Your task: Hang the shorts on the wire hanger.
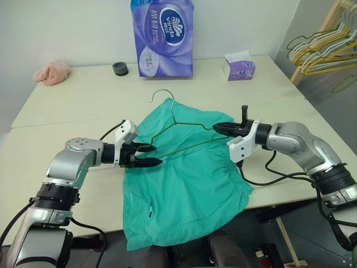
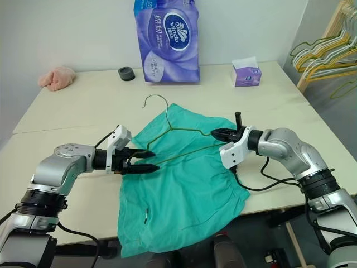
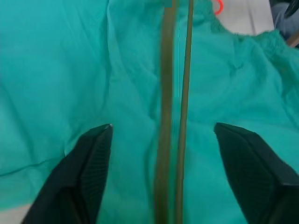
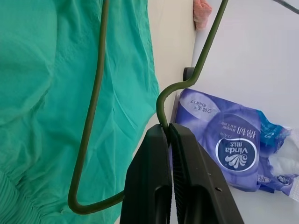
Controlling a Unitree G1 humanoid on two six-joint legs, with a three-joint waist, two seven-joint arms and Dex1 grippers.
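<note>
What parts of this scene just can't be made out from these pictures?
- Shorts: the lower edge hangs past the table front, head views.
- Wire hanger: its left corner runs off the left wrist view's edge, between the left tool fingers.
- Tissue pack small print: too small.

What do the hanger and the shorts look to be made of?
Hanger: thin metal wire, dull olive coating; it holds crisp bends and a hooked top.
Shorts: soft matte woven cloth, probably cotton or a blend; it creases loosely, its waistband is gathered and it droops over the table edge.
</note>
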